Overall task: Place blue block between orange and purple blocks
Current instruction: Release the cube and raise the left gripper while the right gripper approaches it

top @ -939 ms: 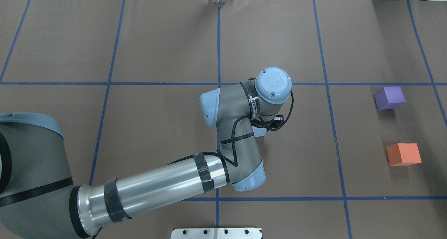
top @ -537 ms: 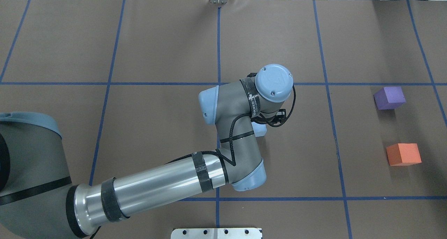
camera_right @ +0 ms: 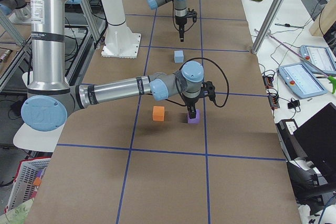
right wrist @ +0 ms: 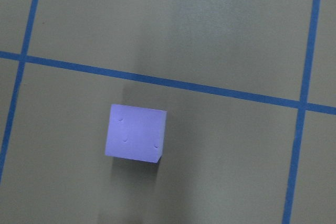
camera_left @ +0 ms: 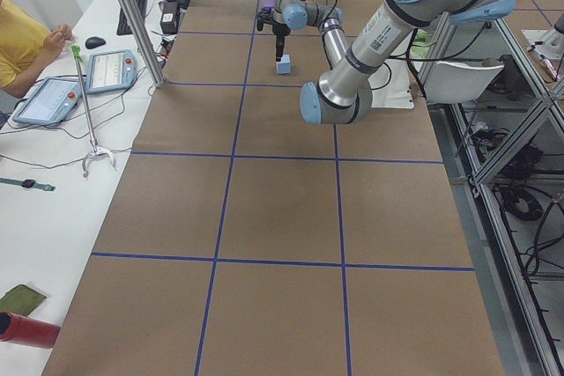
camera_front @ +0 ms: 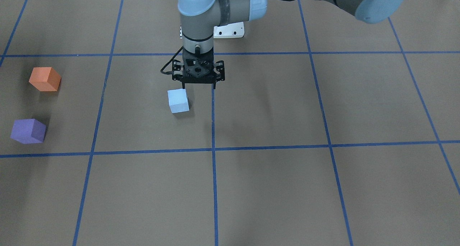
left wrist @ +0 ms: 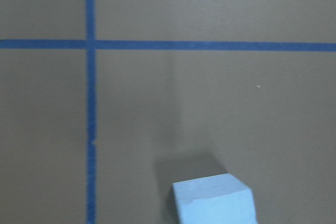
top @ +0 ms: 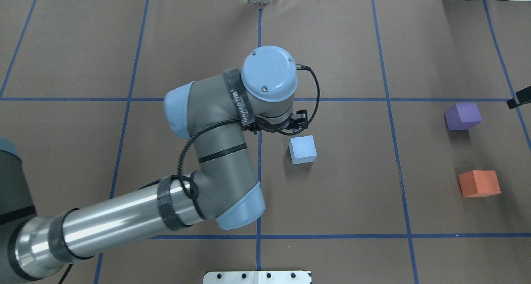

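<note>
The light blue block (top: 303,149) rests on the brown table near the middle; it also shows in the front view (camera_front: 178,101) and at the bottom of the left wrist view (left wrist: 215,200). My left gripper (camera_front: 198,86) hangs open and empty above the table, just beside the block and apart from it. The purple block (top: 462,116) and the orange block (top: 479,183) sit far right with a gap between them. My right gripper (camera_right: 191,113) hovers over the purple block (right wrist: 135,132); I cannot tell whether it is open.
Blue tape lines divide the table into squares. A metal mounting plate (top: 257,277) sits at the robot-side edge. A side table with tablets (camera_right: 300,79) and a post (camera_right: 273,11) run along the far side.
My left arm has swung left and away in the overhead view, uncovering the blue block, which stays on the table. A black tip of the right arm has appeared at the right edge.
</note>
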`<action>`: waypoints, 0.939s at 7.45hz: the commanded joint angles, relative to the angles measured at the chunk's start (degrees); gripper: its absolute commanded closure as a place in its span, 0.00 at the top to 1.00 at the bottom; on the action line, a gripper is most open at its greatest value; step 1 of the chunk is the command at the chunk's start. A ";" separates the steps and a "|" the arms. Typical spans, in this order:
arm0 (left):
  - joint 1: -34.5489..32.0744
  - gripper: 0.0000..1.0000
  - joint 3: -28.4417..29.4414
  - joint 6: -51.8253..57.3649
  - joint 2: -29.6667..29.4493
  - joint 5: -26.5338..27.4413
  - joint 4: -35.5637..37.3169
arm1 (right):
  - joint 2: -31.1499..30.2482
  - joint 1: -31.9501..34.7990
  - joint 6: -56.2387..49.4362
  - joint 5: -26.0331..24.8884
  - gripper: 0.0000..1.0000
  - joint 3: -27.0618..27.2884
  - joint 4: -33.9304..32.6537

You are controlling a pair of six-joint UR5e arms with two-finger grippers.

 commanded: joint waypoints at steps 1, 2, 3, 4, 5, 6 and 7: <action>-3.98 1.00 -15.68 2.07 14.05 -3.22 2.20 | 4.72 -10.49 19.49 -0.04 1.00 3.19 5.69; -6.79 1.00 -18.59 6.70 18.46 -5.42 2.20 | 7.26 -16.90 30.90 -3.78 1.00 3.03 12.00; -9.43 1.00 -21.14 11.18 22.94 -6.49 2.11 | 11.21 -24.97 42.15 -11.39 1.00 3.20 14.07; -11.19 1.00 -22.82 13.66 26.46 -7.63 1.93 | 16.12 -32.27 51.40 -18.34 1.00 2.85 14.09; -11.82 1.00 -23.79 14.30 27.89 -7.73 1.93 | 19.99 -38.00 56.80 -24.15 1.00 2.50 13.57; -11.91 1.00 -23.98 14.39 28.08 -7.64 1.93 | 21.34 -43.02 56.94 -30.22 1.00 2.24 13.39; -12.00 1.00 -23.89 14.39 28.08 -7.55 2.02 | 22.05 -45.07 56.94 -33.58 1.00 1.19 13.30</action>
